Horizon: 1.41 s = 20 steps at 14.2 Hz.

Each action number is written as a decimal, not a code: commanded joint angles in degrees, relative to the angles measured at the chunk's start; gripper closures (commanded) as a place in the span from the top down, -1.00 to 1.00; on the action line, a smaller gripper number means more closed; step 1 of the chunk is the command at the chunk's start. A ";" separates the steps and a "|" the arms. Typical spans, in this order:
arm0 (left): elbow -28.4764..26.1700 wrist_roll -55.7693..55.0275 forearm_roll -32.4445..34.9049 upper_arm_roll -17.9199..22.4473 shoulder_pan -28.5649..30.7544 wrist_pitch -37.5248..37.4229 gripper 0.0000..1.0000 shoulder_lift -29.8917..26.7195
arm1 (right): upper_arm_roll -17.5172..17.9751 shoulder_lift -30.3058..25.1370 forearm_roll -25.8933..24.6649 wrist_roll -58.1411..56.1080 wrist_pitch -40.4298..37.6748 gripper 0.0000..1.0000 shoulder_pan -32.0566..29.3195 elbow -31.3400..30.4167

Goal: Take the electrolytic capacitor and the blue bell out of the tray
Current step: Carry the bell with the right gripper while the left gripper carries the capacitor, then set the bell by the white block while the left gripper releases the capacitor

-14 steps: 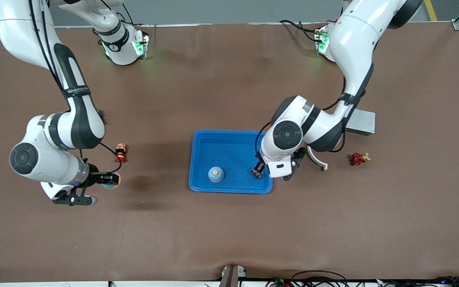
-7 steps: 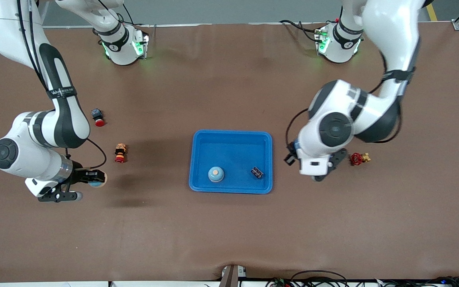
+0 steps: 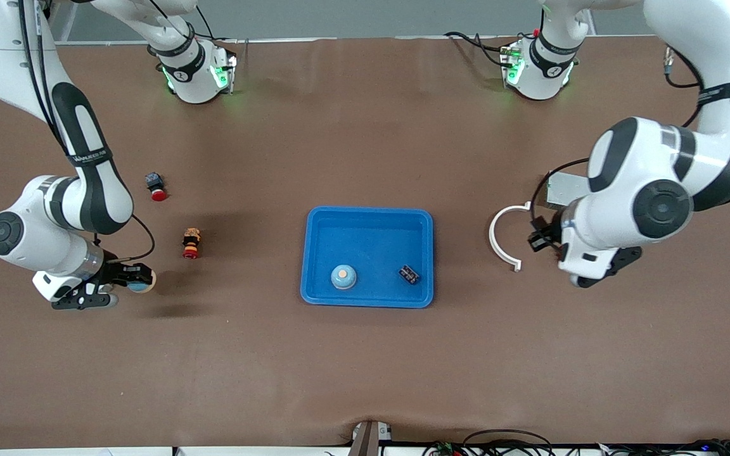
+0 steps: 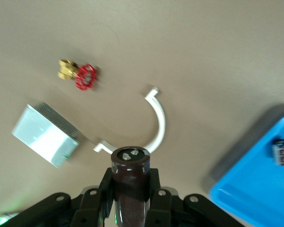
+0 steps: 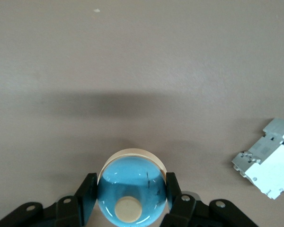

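Note:
My left gripper [image 3: 538, 240] is shut on a dark brown capacitor [image 4: 130, 182], held over the table between the white arc and the grey box. My right gripper [image 3: 132, 283] is shut on a blue bell [image 5: 131, 194] with a cream button, low over bare table at the right arm's end; the bell also shows in the front view [image 3: 142, 284]. A blue tray [image 3: 318, 253] sits mid-table and holds a second blue bell [image 3: 343, 276] and a small black capacitor [image 3: 409, 274]. The tray [image 4: 255, 198] and that capacitor [image 4: 282, 151] also show in the left wrist view.
A white arc piece [image 3: 499, 235] and a grey box [image 3: 560, 189] lie by the left gripper. A red valve [image 4: 85, 77] shows only in the left wrist view. A red button [image 3: 156, 186] and a small orange figure [image 3: 191, 243] lie near the right arm. A white block [image 5: 269, 163] lies near the right gripper.
The left arm has swung from the tray's edge out toward its own end of the table. The right arm has moved farther from the tray with the bell. The tray's contents stayed put.

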 commanded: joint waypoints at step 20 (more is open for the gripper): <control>-13.01 20.52 14.64 -0.11 19.50 30.16 -0.94 11.67 | 0.98 1.69 5.33 -5.83 9.60 -1.00 -2.85 -7.64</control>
